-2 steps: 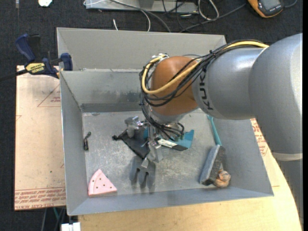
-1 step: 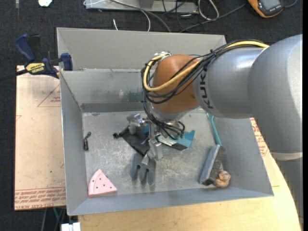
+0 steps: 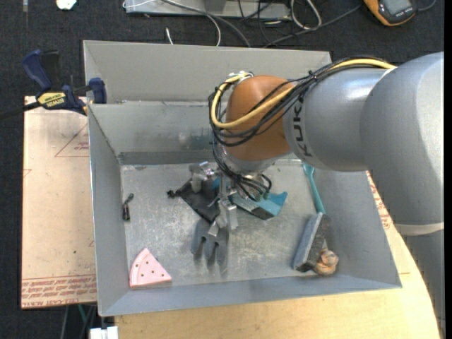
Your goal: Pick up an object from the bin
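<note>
My gripper (image 3: 227,189) hangs under the arm's wrist over the middle of the bin, low above a small cluster of things. Directly below it lies a grey fork-like piece with its prongs pointing toward the front wall. A flat black piece (image 3: 192,193) lies just left of the gripper. A blue piece (image 3: 273,202) pokes out to its right. Nothing can be seen held.
A pink triangular wedge with dots (image 3: 147,269) lies in the front left corner. A small black part (image 3: 127,207) sits by the left wall. A teal-handled grey brush (image 3: 309,240) and a brownish lump (image 3: 326,262) lie at the right front.
</note>
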Motion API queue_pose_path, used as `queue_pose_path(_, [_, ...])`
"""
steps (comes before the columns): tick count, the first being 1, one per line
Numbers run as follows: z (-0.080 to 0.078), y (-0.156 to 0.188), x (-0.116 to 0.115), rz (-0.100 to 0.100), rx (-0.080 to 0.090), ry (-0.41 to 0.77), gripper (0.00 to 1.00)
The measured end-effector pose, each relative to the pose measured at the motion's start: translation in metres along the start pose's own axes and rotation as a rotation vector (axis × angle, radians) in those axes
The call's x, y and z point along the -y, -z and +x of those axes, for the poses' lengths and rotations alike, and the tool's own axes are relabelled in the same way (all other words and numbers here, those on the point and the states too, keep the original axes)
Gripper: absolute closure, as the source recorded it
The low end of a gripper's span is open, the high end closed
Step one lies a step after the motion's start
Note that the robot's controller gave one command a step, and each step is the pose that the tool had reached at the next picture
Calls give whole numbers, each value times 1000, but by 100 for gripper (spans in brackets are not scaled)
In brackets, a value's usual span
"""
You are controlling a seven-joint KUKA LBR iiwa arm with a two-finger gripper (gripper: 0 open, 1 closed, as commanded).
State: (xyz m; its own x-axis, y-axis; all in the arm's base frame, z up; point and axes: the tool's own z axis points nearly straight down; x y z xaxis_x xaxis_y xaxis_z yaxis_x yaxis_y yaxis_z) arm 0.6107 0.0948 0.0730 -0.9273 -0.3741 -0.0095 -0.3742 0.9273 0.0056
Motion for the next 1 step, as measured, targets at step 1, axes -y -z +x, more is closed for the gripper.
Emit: queue_pose_path(1, [14, 0, 17, -1, 10, -10, 100])
